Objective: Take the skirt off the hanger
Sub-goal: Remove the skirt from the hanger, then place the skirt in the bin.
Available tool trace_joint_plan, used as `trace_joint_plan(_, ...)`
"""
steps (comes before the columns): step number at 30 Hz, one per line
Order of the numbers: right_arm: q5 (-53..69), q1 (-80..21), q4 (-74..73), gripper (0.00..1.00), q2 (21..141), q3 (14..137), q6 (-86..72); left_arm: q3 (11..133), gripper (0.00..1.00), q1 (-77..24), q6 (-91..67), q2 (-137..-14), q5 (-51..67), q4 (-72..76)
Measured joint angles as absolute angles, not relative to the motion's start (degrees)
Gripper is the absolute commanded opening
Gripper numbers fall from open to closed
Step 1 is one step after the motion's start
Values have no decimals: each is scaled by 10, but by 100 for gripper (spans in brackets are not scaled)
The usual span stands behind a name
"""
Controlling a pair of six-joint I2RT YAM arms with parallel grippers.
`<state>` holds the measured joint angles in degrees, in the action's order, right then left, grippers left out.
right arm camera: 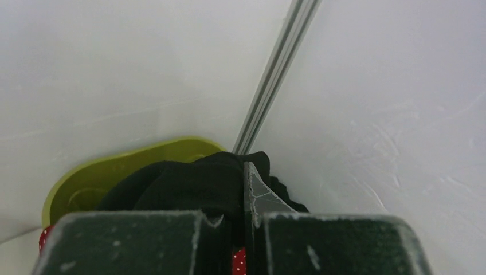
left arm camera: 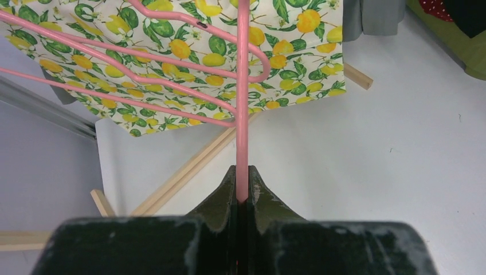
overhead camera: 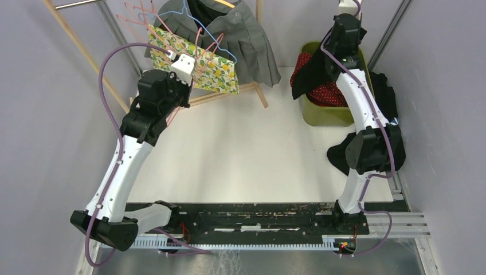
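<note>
While my left gripper (left arm camera: 243,182) is clamping the pink wire hanger (left arm camera: 243,103), the lemon-print skirt (left arm camera: 298,57) is hanging at eleven o'clock; my right gripper (right arm camera: 239,197) is pinching black cloth (right arm camera: 183,183) at one o'clock.

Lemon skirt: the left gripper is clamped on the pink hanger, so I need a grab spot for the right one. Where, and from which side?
Grip the skirt at its lower right corner, coming from the right: that hem hangs loose, clear of the hanger wires and the left gripper.
</note>
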<state>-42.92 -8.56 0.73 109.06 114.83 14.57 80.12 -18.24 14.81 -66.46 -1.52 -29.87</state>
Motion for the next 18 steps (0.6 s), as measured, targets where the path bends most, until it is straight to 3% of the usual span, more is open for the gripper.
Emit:
trace_joint_plan(6,-418,-67,-3,1,1123,1135,156,808,3,-182,152,-665,-19,-305)
trace_joint_plan(18,-420,87,-19,1,1121,1129,131,813,3,-182,152,-665,-32,-316)
